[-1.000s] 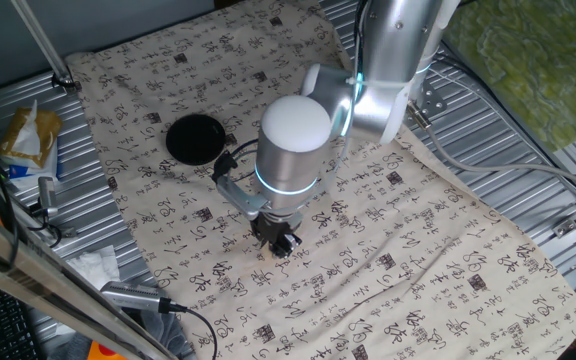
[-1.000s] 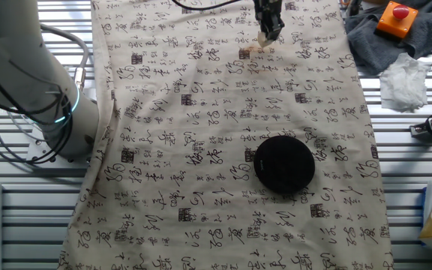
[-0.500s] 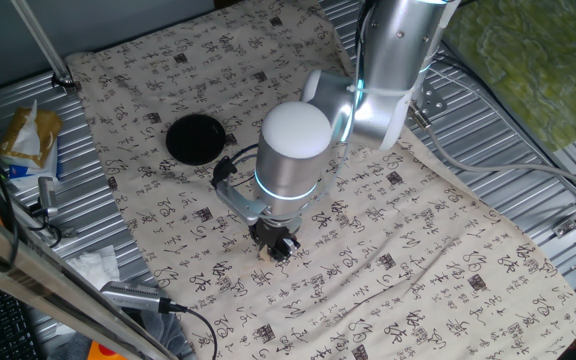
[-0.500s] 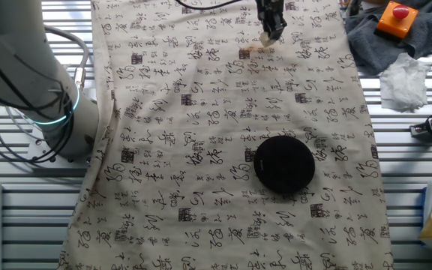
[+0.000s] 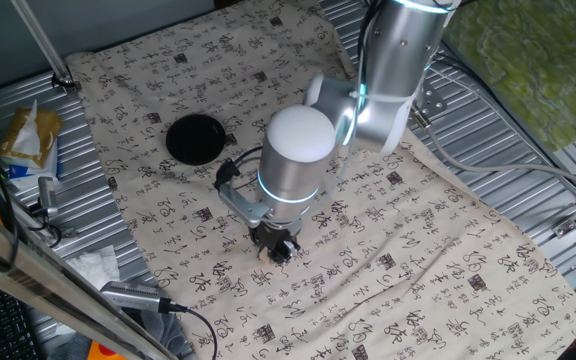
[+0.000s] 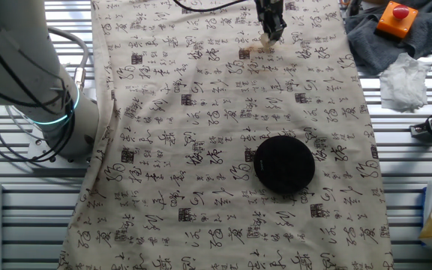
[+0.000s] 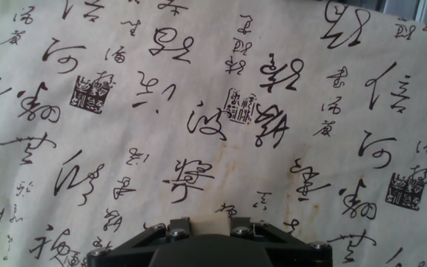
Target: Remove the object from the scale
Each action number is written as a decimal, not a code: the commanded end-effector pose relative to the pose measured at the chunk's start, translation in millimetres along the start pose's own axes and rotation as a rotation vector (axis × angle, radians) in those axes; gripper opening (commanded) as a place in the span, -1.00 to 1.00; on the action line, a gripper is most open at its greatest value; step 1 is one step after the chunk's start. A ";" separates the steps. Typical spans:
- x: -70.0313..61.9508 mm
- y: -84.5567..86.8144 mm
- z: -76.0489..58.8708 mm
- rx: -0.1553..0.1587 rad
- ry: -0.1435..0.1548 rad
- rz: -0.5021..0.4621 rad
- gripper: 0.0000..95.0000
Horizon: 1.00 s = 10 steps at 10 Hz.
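Jaws pinching the block [image 7: 210, 226] at bottom centre of hand view; scale [image 6: 283, 163] lying apart, lower right

The light is bright and soft in all three views. The cloth [image 6: 223, 135] looks evenly lit, with only faint shadows in its wrinkles. The shiny silver arm [image 5: 293, 150] has a white glare on its round cap. In the hand view the printed letters look sharp, but the near dark part at the bottom seems a little blurry.
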<state>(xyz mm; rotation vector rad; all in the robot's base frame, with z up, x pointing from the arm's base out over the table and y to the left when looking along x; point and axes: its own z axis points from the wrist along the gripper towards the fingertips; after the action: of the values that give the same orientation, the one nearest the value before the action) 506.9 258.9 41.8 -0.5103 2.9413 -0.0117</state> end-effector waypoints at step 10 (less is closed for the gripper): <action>-4.6 -1.2 -6.8 0.016 -0.012 -0.023 -0.60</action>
<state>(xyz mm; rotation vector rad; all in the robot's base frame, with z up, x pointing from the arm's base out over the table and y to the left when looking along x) 510.7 259.9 50.5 -0.5460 2.9225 -0.0324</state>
